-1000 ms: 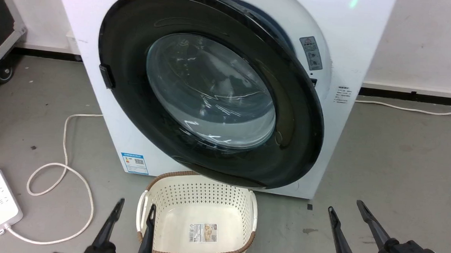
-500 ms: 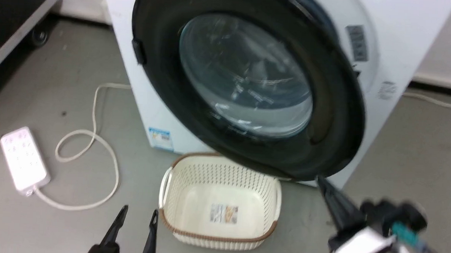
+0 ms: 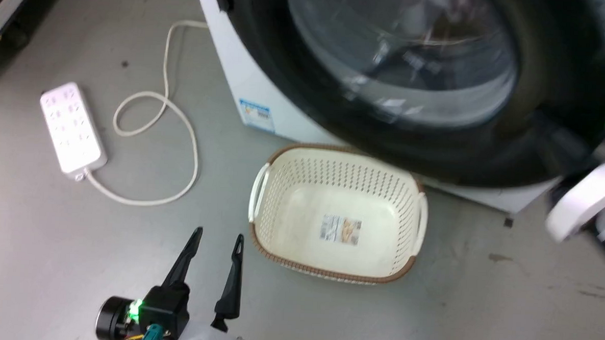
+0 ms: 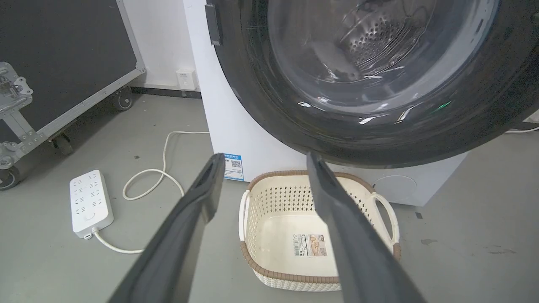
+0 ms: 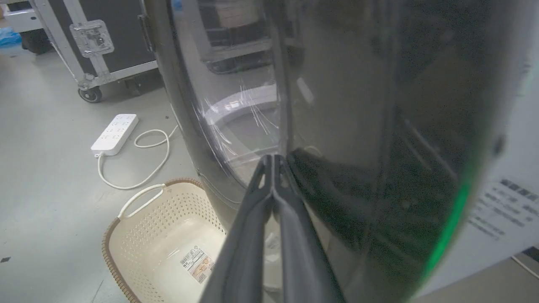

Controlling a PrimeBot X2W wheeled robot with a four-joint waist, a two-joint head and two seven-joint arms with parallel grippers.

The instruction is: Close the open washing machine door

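Note:
The washing machine door (image 3: pixel 296 83), a wide black rim around a bulging clear glass centre (image 3: pixel 404 57), stands open from the white machine (image 3: pixel 245 75) and hangs over the floor. In the right wrist view my right gripper (image 5: pixel 274 159) is shut with nothing in it, its tips right up against the door's (image 5: pixel 358 126) outer face near where glass meets rim; whether they touch I cannot tell. Its pale forearm (image 3: pixel 584 203) shows by the door's lower right rim. My left gripper (image 3: pixel 218 236) is open and well above the floor, left of the basket, pointing toward the door (image 4: pixel 379 84).
A cream perforated basket (image 3: pixel 334 150) with a brown rim sits on the floor just under the door's lower edge. A white power strip (image 3: pixel 70 127) and its looped cable (image 3: pixel 182 124) lie to the left. A black wheeled case (image 4: pixel 63 63) stands further left.
The head camera has swung down and to the left. My right gripper went from open to shut, and moved to the door's lower right. The left gripper stayed open.

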